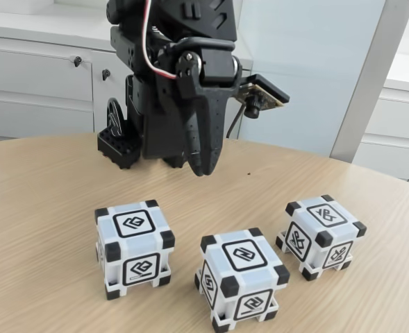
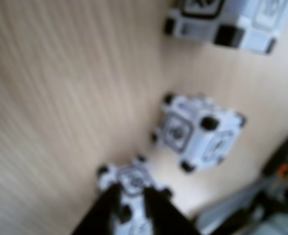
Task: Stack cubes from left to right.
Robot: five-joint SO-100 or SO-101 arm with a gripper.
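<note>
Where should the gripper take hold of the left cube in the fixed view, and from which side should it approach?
Probably from above. The left cube sits flat and upright on the table, apart from the middle cube, so its two opposite side faces are free. Close the fingers on those flat white faces, between the black corner blocks; the gripper already hangs above the table behind it.

Three white cubes, black corner blocks, glyph faces, all upright on tabletop [image 1: 44, 208], unstacked, apart: left cube [image 1: 134, 248], middle cube [image 1: 241, 277] nearest camera, right cube [image 1: 322, 236].
</note>
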